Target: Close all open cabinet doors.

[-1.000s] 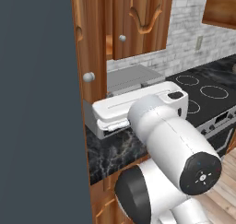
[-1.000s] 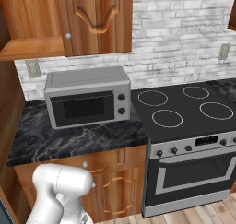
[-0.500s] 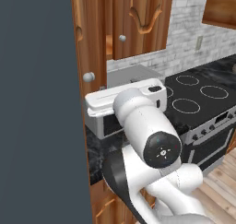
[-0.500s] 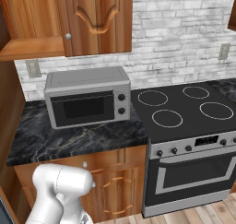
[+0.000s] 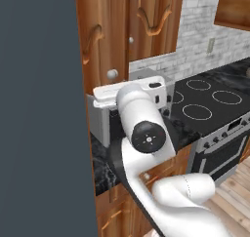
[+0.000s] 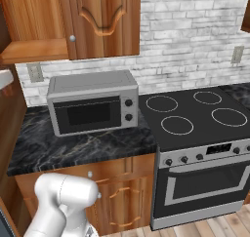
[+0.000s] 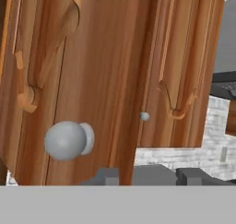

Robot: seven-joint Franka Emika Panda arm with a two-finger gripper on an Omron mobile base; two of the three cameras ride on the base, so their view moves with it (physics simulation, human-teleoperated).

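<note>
Cabinet door: tall glossy reddish-brown wooden door [image 7: 92,80] with round silver knob [image 7: 64,140], swung open at near left, beside its shut twin [image 7: 179,66].
Jaws: spread apart, empty, just short of the knob.
Risk: pushing off-centre may slip past the door.
Containers: open cupboard [image 6: 34,49] above the worktop, contents not visible; grey microwave [image 6: 93,107] shut.

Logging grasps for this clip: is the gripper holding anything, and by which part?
Nothing. The open gripper sits below the open cabinet door, clear of its knob.

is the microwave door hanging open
No, in the right base view the microwave has its dark glass door flush against its front.
</note>
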